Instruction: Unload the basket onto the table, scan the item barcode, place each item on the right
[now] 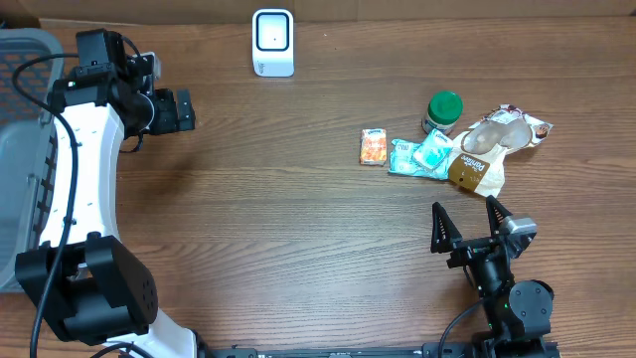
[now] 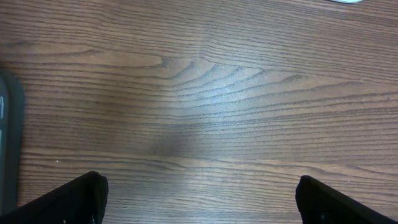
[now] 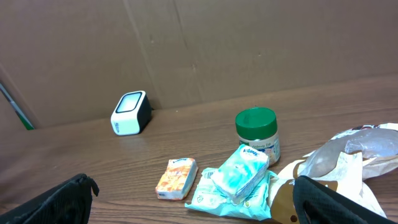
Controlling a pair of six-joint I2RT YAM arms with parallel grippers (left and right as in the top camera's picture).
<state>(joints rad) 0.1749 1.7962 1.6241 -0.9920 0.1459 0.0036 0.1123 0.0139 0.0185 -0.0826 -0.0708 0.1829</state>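
Orange packet point(image 1: 373, 147) lies on the wood table point(image 1: 298, 219), right of the middle of the overhead view. Just beside it, further right, are blue tissues point(image 1: 422, 156), a green-lid jar point(image 1: 443, 111) and a clear bag point(image 1: 497, 144). The white scanner point(image 1: 272, 42) stands at the top middle, well apart. The right gripper point(image 1: 463, 205) is below the pile, wide open and empty. The left gripper point(image 1: 189, 110), also wide and empty, hangs at the upper left near a grey basket point(image 1: 20, 60).

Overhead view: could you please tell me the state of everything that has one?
Left tool, open, empty.
Right tool, open, empty.
Scanner, upright.
Jar, upright, lid on.
Orange packet, lying flat.
Tissue packs, one lying on another.
Bag, lying down, crumpled.
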